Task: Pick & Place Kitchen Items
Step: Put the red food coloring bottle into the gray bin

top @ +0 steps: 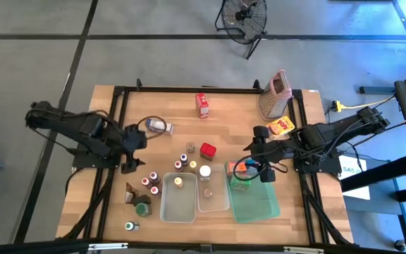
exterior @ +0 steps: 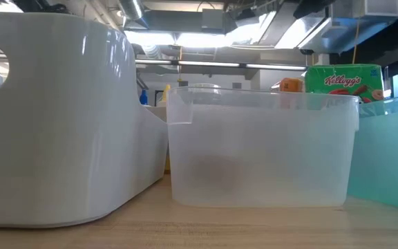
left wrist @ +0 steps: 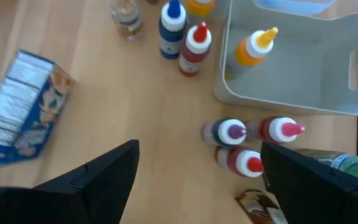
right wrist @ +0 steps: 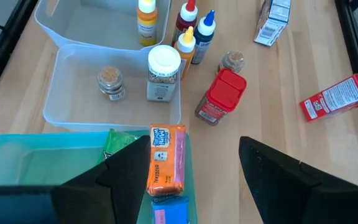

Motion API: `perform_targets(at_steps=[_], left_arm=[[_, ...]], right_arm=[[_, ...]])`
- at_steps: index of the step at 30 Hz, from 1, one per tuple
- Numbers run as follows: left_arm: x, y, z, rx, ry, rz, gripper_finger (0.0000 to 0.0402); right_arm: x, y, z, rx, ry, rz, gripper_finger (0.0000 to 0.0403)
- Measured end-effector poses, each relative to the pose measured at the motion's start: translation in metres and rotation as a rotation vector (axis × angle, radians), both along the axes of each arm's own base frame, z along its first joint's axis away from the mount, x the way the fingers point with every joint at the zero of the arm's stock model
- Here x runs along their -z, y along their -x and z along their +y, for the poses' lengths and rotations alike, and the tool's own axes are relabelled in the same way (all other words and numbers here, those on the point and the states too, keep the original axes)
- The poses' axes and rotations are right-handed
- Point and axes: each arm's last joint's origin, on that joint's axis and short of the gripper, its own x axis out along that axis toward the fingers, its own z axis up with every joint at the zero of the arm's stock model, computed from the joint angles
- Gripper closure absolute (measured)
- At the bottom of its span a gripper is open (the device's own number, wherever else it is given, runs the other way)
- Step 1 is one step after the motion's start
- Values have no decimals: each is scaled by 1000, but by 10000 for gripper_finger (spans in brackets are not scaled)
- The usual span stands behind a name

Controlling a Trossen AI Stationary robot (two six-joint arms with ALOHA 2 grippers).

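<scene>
Right gripper (top: 267, 169): poised above the far end of the green tray (top: 259, 206), fingers spread, nothing between them. Left gripper (top: 130, 152): above bare wood on the left side of the table (top: 231, 106), fingers spread wide, nothing held.

Green tray contents, per right wrist view: orange carton (right wrist: 166, 159) lying flat by the tray's wall, green carton (right wrist: 118, 144) beside it, blue packet (right wrist: 170, 213) just past the orange one. Green carton also visible in the low view, behind the clear tub.

Middle clear tub (right wrist: 79, 93): short spice jar with tan contents (right wrist: 111, 83) and taller white-capped jar (right wrist: 163, 73), both upright, near each other but apart.

Left opaque tub (left wrist: 303, 68): one yellow-capped bottle (left wrist: 255, 48), upright.

Loose on the table: red-capped, blue-capped and yellow-capped bottles clustered just outside the tubs; red-lidded jar (right wrist: 220, 96) beside the middle tub; small jar (right wrist: 232, 61) behind it; three bottles with purple, red and pink tips grouped beside the left tub; blue carton (left wrist: 23, 106) lying flat; red carton (top: 201, 104) at the far side; yellow packet (top: 281, 126) beside the metal grater (top: 273, 94).
</scene>
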Motion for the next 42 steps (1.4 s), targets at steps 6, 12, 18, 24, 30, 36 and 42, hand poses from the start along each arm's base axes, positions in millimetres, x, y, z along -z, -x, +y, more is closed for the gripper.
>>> perform_targets(at_steps=[6,12,18,24,30,36,42], left_arm=[[19,-15,-33,-57,20,116,70],[46,-31,-55,-207,11,281,70],[61,-41,-61,-346,23,360,70],[65,-42,-66,-420,78,410,70],[65,-44,-67,-458,79,372,70],[65,-41,-73,-398,98,395,70],[65,-37,-79,-412,71,362,70]], right_arm=[[-1,-2,1,-5,-3,-19,155],[-4,-4,2,-14,-16,-55,155],[-4,-5,4,-46,-53,-55,155],[-5,-6,4,-47,-57,-66,155],[-5,-6,4,-47,-57,-66,155],[-5,-6,4,-47,-57,-66,155],[-5,-6,4,-46,-59,-69,155]])
